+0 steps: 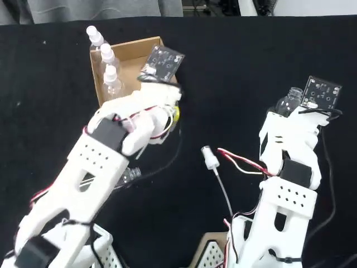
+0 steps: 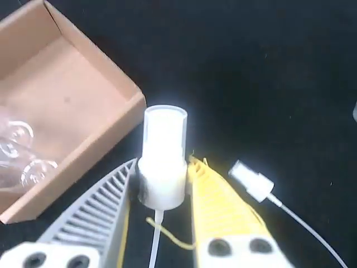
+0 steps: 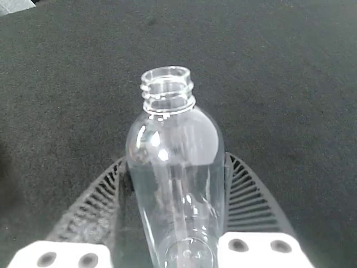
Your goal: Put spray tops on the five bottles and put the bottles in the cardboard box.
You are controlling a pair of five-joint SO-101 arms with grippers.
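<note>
Black cloth covers the table (image 1: 251, 67). The widest open stretch lies between the two arms and beyond them toward the far edge.

The cardboard box (image 1: 134, 64) stands far left, its right-hand wall close to the left arm's wrist. In the left wrist view, the box's near corner (image 2: 136, 103) is just beside the held part, with bare cloth on its other side.

Count of bottles: five.
- Three capped bottles (image 1: 111, 84) sit in the box, in a row along its left wall.
- One uncapped bottle (image 1: 288, 100) is at the right arm.
- One clear bottle (image 1: 129, 175) lies on the cloth, partly hidden under the left arm.

Count of spray tops: five.
- Three are fitted to the bottles in the box.
- One is held.
- One loose spray top (image 1: 210, 158) lies on the cloth between the arms, its dip tube trailing toward the near edge.

Left gripper (image 2: 162, 165): jaws pinch a white spray top (image 2: 165, 134) by its collar, nozzle cap upward and tube hanging down between the fingers. The loose top (image 2: 252, 181) lies near it.

Right gripper (image 3: 175, 163): jaws clamp the body of the open-necked bottle (image 3: 173, 139). The wrist view shows its bare thread. The high view places it well apart from the box.
</note>
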